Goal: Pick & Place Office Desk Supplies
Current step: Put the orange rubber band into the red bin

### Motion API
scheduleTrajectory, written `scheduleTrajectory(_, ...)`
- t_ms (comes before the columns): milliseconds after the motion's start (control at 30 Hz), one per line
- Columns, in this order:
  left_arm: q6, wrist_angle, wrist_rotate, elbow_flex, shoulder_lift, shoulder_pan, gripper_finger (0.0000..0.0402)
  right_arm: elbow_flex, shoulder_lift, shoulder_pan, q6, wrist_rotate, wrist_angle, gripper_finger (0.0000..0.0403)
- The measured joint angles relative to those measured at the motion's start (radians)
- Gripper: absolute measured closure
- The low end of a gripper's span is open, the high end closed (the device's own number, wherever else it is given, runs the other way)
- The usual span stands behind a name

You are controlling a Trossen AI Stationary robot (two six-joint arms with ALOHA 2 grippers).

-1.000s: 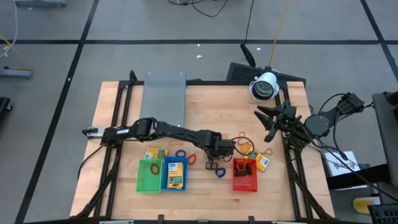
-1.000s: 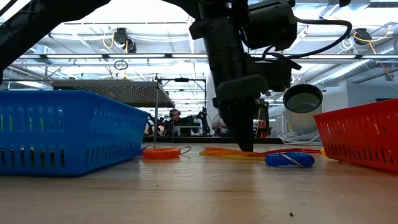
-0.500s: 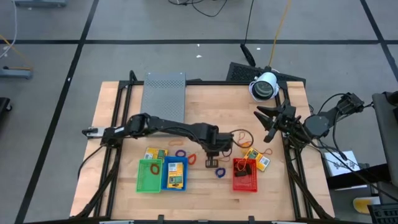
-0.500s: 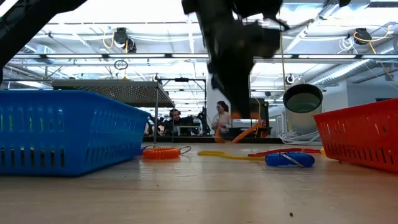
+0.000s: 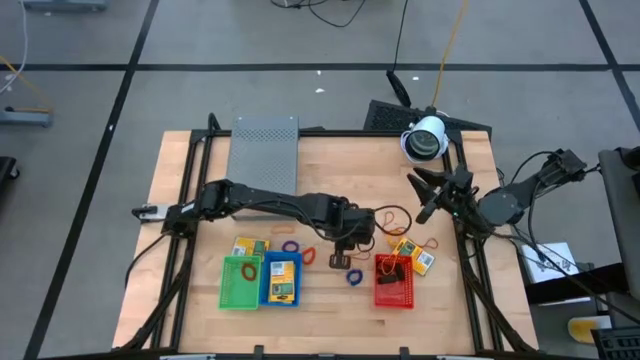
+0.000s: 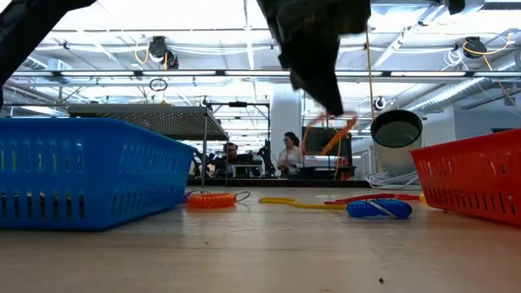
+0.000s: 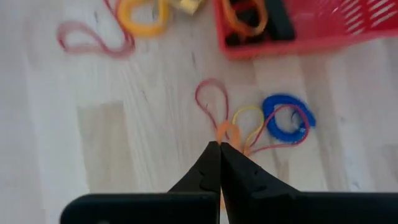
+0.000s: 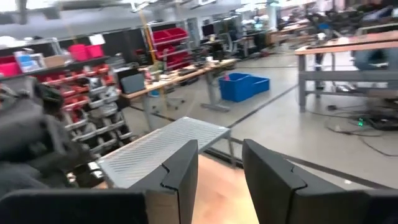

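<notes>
Three small plastic mesh baskets sit in the lower middle of the high view: a green basket (image 5: 239, 283) holding a dark red loop, a blue basket (image 5: 281, 280) holding one yellow-orange packet with blue marks (image 5: 283, 269), and a red basket (image 5: 394, 283) holding a dark item and an orange loop, seen more plainly in the left wrist view. A large grey perforated metal stand on legs sits at upper left of the wooden table (image 5: 190, 172). Loose packets counted: one above the green basket (image 5: 249, 247), one just right of the red basket's upper edge (image 5: 413, 254). Loose loops on the table: a blue coiled band (image 7: 285, 117), a yellow band (image 7: 143, 13) and a pink-red loop (image 7: 93, 38); small ones beyond these cannot be counted. The left gripper (image 7: 220, 147) reaches across centre frame from the left, fingers pinched closed on a thin orange rubber-band loop (image 6: 339, 135), which hangs clear above the table in the low view. The right gripper (image 5: 425, 196) waits at the right table edge, fingers apart, holding nothing.
</notes>
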Motion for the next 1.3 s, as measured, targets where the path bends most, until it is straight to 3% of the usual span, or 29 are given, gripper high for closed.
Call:
scheduleTrajectory(467, 0.101, 0.325, 0.124, 0.002, -0.051, -0.013, 0.0401, 0.000, -0.023, 0.000, -0.049, 0.253, 0.011, 0.0287)
scheduleTrajectory(767, 0.076, 0.543, 0.105, 0.003, -0.030, -0.040, 0.0401, 0.000, -0.122, 0.000, -0.175, 0.256, 0.025, 0.0287)
scheduleTrajectory(967, -0.037, 0.720, 0.131, 0.002, 0.080, -0.047, 0.0401, 0.000, -0.156, 0.000, -0.261, 0.255, 0.087, 0.0287)
scheduleTrajectory(1300, -0.127, 0.747, 0.108, 0.002, 0.193, -0.061, 0.0399, 0.000, -0.159, 0.000, -0.302, 0.251, 0.124, 0.0287)
